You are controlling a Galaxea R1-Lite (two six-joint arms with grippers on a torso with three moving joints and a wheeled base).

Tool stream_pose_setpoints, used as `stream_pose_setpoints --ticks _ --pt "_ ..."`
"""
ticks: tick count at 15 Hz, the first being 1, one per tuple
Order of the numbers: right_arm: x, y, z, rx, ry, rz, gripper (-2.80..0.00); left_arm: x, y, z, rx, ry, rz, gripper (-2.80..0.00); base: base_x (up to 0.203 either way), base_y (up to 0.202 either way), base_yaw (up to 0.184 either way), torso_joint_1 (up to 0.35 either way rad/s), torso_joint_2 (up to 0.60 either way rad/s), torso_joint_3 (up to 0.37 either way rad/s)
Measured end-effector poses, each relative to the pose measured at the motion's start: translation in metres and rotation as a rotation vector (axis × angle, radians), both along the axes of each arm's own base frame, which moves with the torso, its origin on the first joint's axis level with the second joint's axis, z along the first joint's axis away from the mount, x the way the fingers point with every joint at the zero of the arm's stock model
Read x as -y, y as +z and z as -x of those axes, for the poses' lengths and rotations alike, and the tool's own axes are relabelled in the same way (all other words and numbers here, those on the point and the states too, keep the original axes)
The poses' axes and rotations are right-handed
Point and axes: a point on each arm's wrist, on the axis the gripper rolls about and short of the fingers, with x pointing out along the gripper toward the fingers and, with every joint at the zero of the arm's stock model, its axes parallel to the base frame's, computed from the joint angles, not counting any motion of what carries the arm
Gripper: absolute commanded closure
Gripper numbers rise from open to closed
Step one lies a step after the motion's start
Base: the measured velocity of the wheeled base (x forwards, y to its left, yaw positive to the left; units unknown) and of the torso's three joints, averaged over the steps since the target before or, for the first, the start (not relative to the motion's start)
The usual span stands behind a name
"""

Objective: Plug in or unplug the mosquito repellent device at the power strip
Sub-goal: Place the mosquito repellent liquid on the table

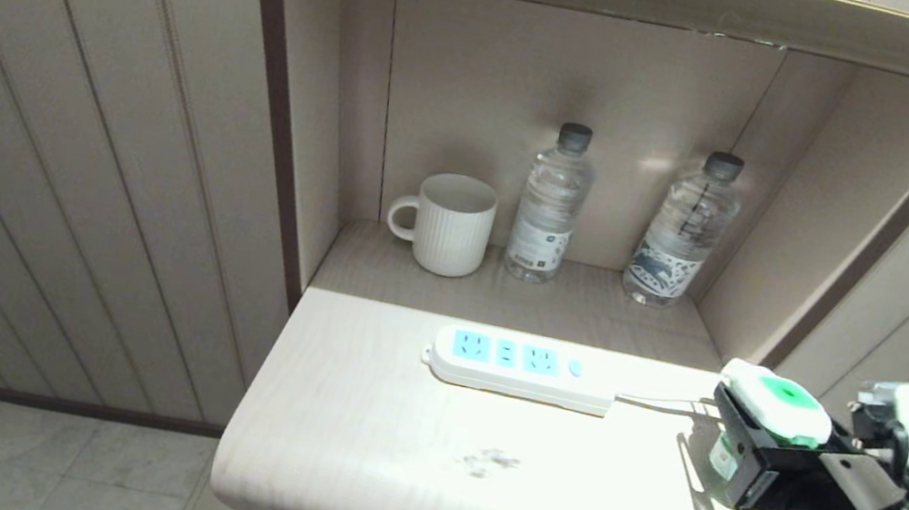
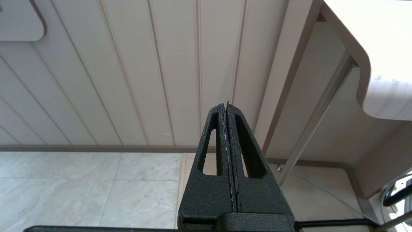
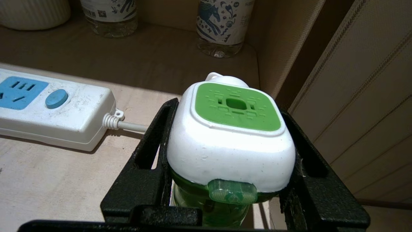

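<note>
Currently holding the mosquito repellent device (image 3: pixel 230 141) in the right gripper (image 3: pixel 231 151), jaws clamped on either side of its white head, green top face turned upward. Sitting at the right end of the desk (image 1: pixel 382 465), near the edge, well apart from the power strip (image 1: pixel 523 366). Cannot tell whether its base is resting on the desk or hanging just above it.

Power strip lying flat across the middle of the desk, three blue socket faces up and all unoccupied, small blue button at its right end, white cord (image 1: pixel 661 402) running off toward the device. So, judging as unplugged, with plugging in being the step in hand.

Left gripper (image 2: pixel 228 135) hanging parked beside the desk, jaws together, holding nothing.

Handling, as judgement only: looking light, a stiff plastic shell with rounded, smooth sides, so likely slippery under a loose squeeze. Green bottle below probably holding liquid, so worth keeping upright. Gripping the white head, as here, seeming the best hold; the bottle seeming the weaker part. Plug prongs not showing in any view, so their facing staying unknown. Strip looking light too, possibly sliding when pushed.

Mug (image 1: pixel 449 224) and two water bottles (image 1: pixel 550 206) standing on the shelf behind, clear of the work.
</note>
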Motion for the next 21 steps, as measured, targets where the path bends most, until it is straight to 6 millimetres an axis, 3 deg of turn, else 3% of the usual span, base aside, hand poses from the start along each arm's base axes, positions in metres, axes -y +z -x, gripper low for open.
stream_pose_setpoints --ticks 21 --pt "-0.021 -0.001 -0.036 -0.003 -0.061 -0.006 0.00 0.000 0.000 0.000 0.000 0.000 0.000 0.00 0.000 0.000 0.000 0.000 0.00 0.000"
